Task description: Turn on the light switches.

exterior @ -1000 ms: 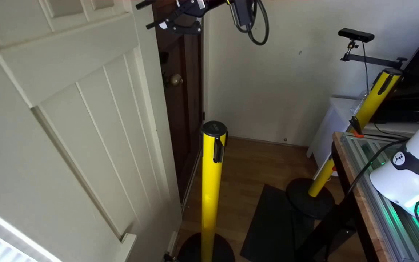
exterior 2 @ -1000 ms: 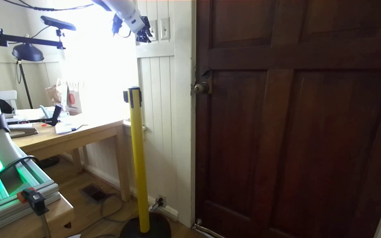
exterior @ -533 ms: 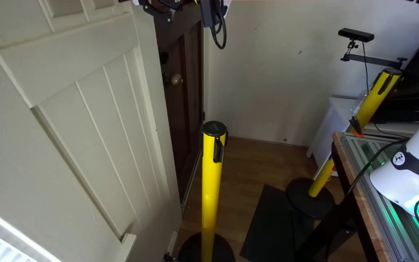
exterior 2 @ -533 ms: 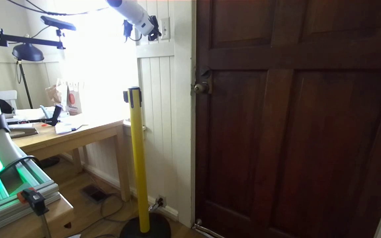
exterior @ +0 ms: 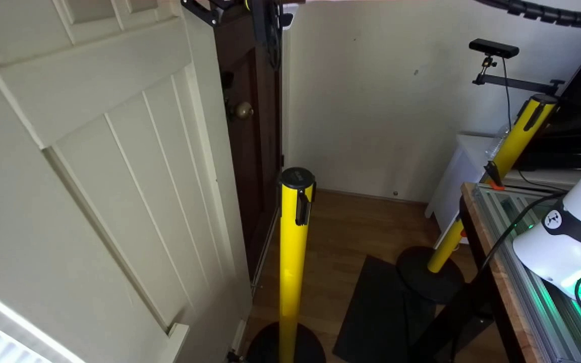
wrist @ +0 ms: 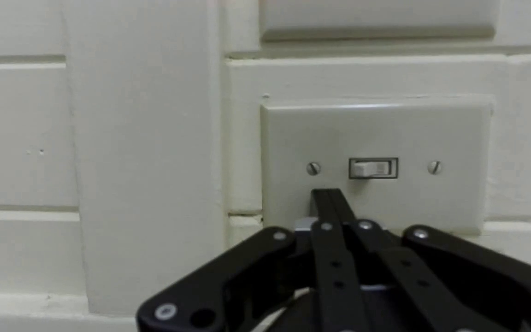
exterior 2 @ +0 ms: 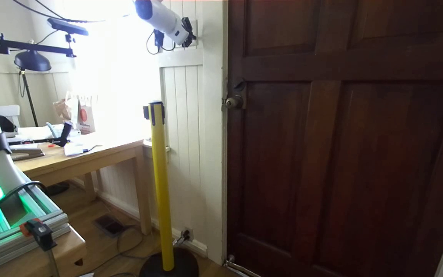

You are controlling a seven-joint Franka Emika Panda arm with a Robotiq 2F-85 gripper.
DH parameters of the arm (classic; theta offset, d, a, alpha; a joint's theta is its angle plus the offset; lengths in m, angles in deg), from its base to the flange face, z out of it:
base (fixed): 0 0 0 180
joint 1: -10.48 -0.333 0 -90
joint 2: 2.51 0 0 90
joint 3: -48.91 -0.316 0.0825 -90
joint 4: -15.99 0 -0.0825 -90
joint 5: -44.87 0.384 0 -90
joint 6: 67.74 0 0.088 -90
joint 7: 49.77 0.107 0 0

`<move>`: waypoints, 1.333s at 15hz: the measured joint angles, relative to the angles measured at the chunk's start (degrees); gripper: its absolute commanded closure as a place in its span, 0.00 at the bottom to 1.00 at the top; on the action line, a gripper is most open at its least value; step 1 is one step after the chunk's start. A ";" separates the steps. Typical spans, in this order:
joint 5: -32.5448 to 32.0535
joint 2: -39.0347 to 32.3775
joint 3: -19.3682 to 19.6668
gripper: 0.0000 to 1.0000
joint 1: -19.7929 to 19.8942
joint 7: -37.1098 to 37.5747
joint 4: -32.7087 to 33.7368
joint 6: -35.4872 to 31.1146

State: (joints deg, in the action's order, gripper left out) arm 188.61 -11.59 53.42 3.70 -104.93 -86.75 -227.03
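Note:
A white light switch (wrist: 370, 168) sits in a wide pale plate (wrist: 413, 131) in the wrist view; its toggle stands towards the left end of its slot. A second plate (wrist: 378, 18) is cut off at the top. My gripper (wrist: 326, 190) is shut and empty. Its tips are just below and left of the toggle in the picture, over the plate; I cannot tell whether they touch it. In an exterior view the gripper (exterior 2: 191, 34) is at the wall and hides most of a plate. In an exterior view only part of a gripper finger (exterior: 200, 12) shows.
A dark wooden door (exterior 2: 275, 154) with a knob (exterior 2: 235, 102) is beside the panelled wall. A yellow post (exterior: 293, 267) stands below the arm. A wooden table (exterior 2: 117, 148) and a bright window are at the wall. Raised trim (wrist: 145, 161) runs beside the plates.
The arm has moved along the wall towards the door, rightward in an exterior view, and up and left in the other picture. The fingers stood apart a second ago and are now shut.

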 measured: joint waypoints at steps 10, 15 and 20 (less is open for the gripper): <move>0.00 -0.01 -0.23 1.00 -1.87 0.01 -0.46 -2.72; 0.00 0.55 0.52 1.00 -2.34 0.01 -0.13 -3.06; 0.00 1.54 1.22 1.00 -2.47 0.01 0.14 -2.96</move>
State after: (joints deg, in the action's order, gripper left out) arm 188.61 -10.06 54.64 1.23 -104.92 -86.61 -229.99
